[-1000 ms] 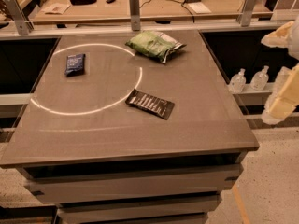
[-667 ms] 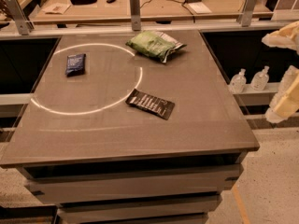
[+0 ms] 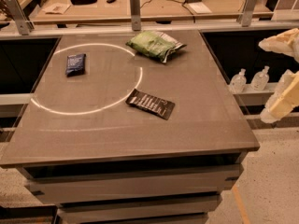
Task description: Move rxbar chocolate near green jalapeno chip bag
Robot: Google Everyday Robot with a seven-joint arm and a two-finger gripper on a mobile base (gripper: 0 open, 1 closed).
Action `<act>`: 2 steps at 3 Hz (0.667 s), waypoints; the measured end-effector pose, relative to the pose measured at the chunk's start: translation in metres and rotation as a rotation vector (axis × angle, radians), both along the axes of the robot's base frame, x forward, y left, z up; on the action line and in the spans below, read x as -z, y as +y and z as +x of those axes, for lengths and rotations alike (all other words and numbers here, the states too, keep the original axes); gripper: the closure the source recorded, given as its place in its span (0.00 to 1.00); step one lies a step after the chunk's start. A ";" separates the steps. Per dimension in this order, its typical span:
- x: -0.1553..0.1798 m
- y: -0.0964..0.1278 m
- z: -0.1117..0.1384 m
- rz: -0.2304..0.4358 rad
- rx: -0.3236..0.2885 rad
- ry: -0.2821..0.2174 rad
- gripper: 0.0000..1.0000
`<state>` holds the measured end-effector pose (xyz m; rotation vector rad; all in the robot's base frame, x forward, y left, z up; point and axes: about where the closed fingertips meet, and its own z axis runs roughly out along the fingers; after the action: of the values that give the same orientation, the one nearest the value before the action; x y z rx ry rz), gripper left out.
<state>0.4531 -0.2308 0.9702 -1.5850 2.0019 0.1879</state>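
Observation:
The rxbar chocolate [image 3: 150, 103], a flat black bar with white lettering, lies on the grey table [image 3: 205, 125] near its middle, just right of a white circle line. The green jalapeno chip bag [image 3: 155, 45], puffy and light green, lies at the table's far edge, well behind the bar. My gripper [image 3: 282, 73] hangs at the right edge of the view, off the table's right side, far from both. Its two cream fingers [image 3: 284, 101] stand apart and hold nothing.
A small dark blue packet [image 3: 75, 64] lies at the far left inside the white circle [image 3: 84, 111]. Clear bottles [image 3: 238, 81] stand on a low shelf to the table's right. Metal posts [image 3: 135, 3] and a cluttered bench stand behind.

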 end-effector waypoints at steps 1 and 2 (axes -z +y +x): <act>0.000 0.000 0.000 0.000 0.000 0.000 0.00; 0.017 0.004 0.002 0.026 0.057 0.039 0.00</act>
<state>0.4547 -0.2269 0.9532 -1.5170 2.0638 0.2235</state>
